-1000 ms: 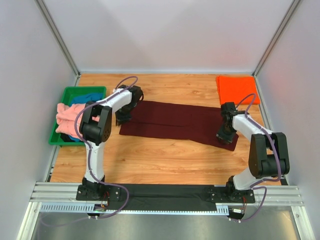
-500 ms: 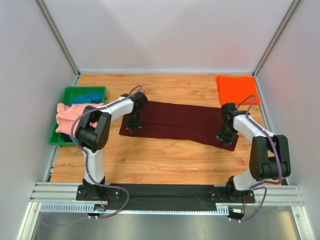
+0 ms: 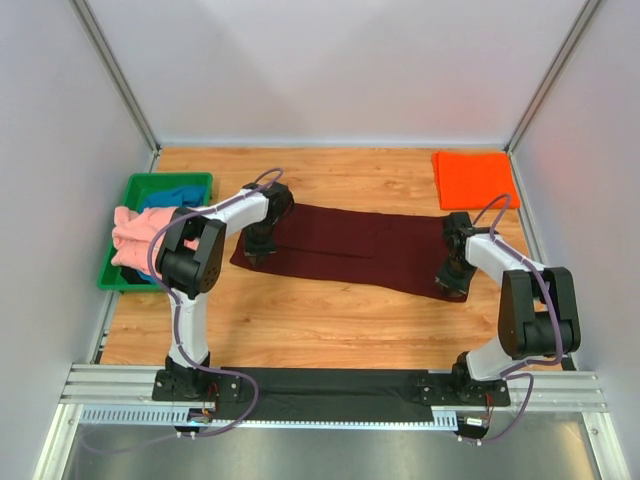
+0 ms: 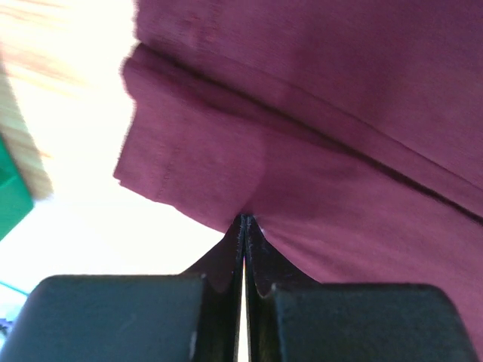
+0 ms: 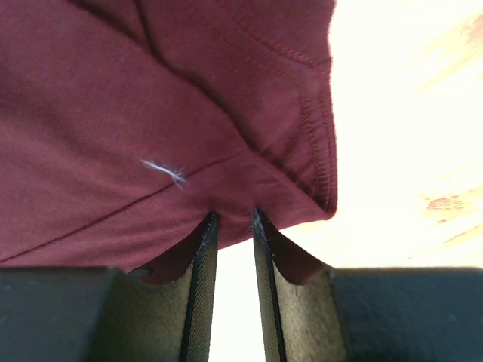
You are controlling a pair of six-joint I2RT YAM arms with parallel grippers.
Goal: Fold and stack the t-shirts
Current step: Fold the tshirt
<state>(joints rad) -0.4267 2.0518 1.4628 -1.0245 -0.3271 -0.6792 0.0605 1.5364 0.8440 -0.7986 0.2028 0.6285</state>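
Observation:
The large dark maroon t-shirt (image 3: pixel 340 245) lies spread as a long band across the middle of the table. My left gripper (image 3: pixel 255 245) is shut on its left end; in the left wrist view the jaws (image 4: pixel 245 219) pinch a fold of the maroon cloth (image 4: pixel 317 151). My right gripper (image 3: pixel 450 275) is at the shirt's right end, and in the right wrist view its jaws (image 5: pixel 232 215), a narrow gap apart, rest at the hemmed edge (image 5: pixel 226 136). The folded orange t-shirt (image 3: pixel 474 178) lies at the back right. The salmon-pink shirt (image 3: pixel 135 235) and the blue shirt (image 3: pixel 170 195) lie at the left.
A green plastic tray (image 3: pixel 135 185) at the left edge holds the pink and blue shirts; the pink one hangs over its left rim. Side walls close in the table left and right. Bare wood shows in front of the maroon shirt.
My left gripper moved right onto the shirt's left end, then back left with the cloth, shifting the left edge leftward. My right gripper stayed at the right end.

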